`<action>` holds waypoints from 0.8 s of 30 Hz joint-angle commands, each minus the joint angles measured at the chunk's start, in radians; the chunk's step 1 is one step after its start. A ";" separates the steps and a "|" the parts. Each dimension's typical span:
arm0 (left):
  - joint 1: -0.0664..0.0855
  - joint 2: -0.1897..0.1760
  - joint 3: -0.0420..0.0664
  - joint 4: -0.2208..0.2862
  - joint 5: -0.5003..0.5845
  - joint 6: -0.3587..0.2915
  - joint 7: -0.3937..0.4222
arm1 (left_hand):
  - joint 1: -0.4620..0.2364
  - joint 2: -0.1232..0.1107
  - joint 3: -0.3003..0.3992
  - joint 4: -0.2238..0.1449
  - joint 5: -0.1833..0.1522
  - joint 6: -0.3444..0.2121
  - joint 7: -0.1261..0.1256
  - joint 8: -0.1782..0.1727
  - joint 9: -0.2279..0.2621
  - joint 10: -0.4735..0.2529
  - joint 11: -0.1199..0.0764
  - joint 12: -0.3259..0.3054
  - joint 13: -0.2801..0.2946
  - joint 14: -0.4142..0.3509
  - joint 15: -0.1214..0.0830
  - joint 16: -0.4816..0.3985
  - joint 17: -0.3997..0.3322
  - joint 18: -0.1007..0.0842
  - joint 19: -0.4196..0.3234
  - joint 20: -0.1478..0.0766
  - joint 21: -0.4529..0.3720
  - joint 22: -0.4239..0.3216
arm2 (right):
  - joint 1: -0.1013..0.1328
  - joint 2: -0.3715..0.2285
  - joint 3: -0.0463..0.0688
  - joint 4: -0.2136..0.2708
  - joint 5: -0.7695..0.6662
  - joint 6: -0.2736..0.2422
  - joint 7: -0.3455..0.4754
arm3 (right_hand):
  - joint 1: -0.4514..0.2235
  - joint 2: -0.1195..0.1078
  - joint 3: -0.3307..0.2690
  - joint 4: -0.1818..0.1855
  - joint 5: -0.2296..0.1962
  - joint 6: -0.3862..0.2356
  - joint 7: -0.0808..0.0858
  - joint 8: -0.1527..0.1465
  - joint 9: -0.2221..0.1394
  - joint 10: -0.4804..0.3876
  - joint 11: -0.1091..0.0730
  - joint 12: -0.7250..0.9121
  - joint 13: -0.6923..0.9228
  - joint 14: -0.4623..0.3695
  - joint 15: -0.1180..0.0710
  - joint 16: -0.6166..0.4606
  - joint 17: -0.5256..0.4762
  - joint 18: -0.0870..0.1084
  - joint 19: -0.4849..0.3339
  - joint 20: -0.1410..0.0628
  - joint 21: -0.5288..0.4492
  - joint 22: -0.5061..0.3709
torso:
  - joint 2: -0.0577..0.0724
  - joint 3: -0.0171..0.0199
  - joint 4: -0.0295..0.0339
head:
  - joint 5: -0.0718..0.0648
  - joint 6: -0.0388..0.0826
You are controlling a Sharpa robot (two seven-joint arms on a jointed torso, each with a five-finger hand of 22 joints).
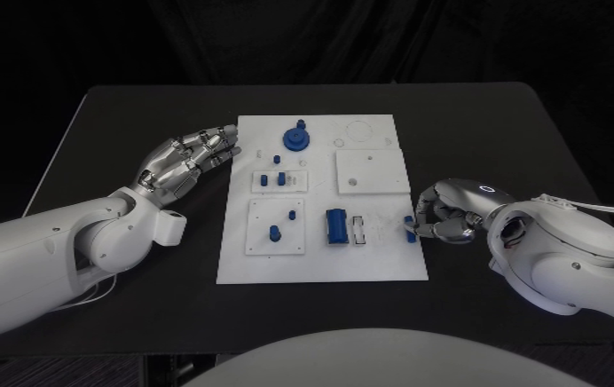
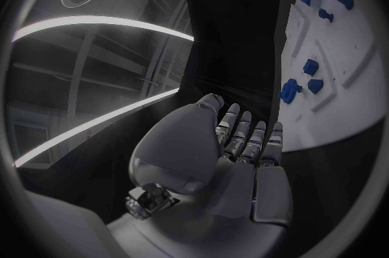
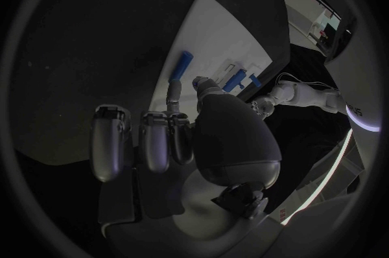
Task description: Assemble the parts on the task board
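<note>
Head view shows you the right hand at the task board's 3 o'clock edge, fingers above a small blue peg, likely light, stiff and slippery, so grip its middle, while your left hand hovers spread over the surface at 9 o'clock.

A flat white plastic task board with raised white square panels carries small glossy blue plastic parts on a matte black counter, flanked by white arms ending in a silver left hand and a silver right hand.
</note>
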 commanded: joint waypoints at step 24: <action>-0.002 0.013 0.001 -0.008 -0.005 0.006 0.005 | 0.012 -0.005 0.009 -0.001 0.009 0.003 0.045 0.007 0.001 0.004 0.000 0.005 0.001 0.006 0.002 0.007 0.001 -0.017 0.012 0.001 0.006 0.004 | -0.001 0.048 0.000 -0.029 -0.075 0.052 -0.073 | -0.050 0.006 -0.016 0.011 -0.091 0.021 0.010 -0.021 -0.022 0.104 0.014 0.003 0.263 0.097 0.014 -0.006 0.225 -0.010 0.058 0.014 -0.010 0.225 | 0.001 0.0022 0.0013 | -0.003 0.000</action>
